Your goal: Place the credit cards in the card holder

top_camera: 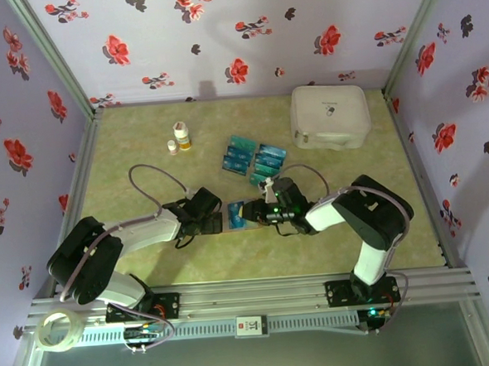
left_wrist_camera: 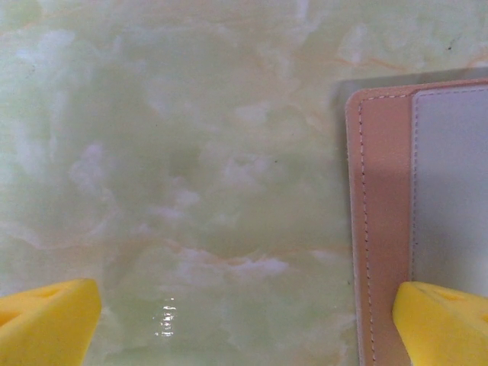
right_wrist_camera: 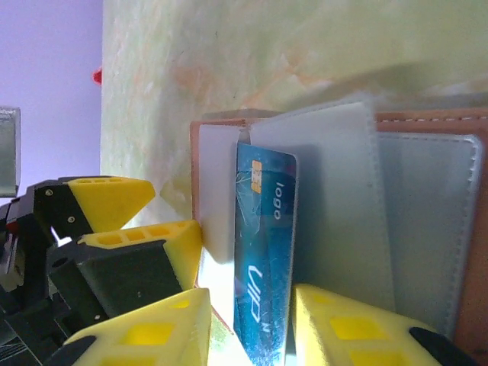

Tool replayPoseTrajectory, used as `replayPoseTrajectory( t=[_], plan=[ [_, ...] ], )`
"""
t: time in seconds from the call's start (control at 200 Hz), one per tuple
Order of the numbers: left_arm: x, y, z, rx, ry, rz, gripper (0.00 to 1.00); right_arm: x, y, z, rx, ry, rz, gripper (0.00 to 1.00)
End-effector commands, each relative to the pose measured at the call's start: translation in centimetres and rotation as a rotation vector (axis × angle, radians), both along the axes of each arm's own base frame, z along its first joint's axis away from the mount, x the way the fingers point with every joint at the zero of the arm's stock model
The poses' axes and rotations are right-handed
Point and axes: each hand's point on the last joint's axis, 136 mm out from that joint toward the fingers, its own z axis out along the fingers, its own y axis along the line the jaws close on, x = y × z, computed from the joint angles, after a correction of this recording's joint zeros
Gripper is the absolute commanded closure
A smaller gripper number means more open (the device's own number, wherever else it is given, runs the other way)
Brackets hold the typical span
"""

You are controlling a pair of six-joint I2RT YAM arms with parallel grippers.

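Teal credit card half-hidden in card holder; right gripper flanking it, grip unclear; left gripper spread

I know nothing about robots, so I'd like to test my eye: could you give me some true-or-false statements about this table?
1. A blue card sits in the open holder. True.
2. The left gripper is shut. False: its jaws stand wide open.
3. A white case lies far right on the table. True.
4. Every card is already in the holder. False: a pile of cards lies on the table beyond it.
5. The bottles stand right of the case. False: they stand left of the pile.
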Motion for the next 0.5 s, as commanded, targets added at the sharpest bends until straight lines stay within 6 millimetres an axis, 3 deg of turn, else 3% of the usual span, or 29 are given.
replayPoseTrajectory(
  t=[0.0, 0.28, 0.495],
  plan=[
    [-0.4, 1.2, -1.3, 0.042, 0.020, 0.023, 0.00, -0.3, -1.4, -1.5, -0.111, 0.019, -0.005, 0.64],
    [-0.4, 1.1, -1.3, 0.030, 0.016, 0.027, 0.00, 0.2, -1.3, -0.1, -0.156, -0.013, 0.015, 0.48],
    [-0.1, 0.9, -0.9, 0.006, 0.005, 0.032, 0.00, 0.7, -1.8, 1.8, -0.206, -0.059, 0.014, 0.46]
  ],
)
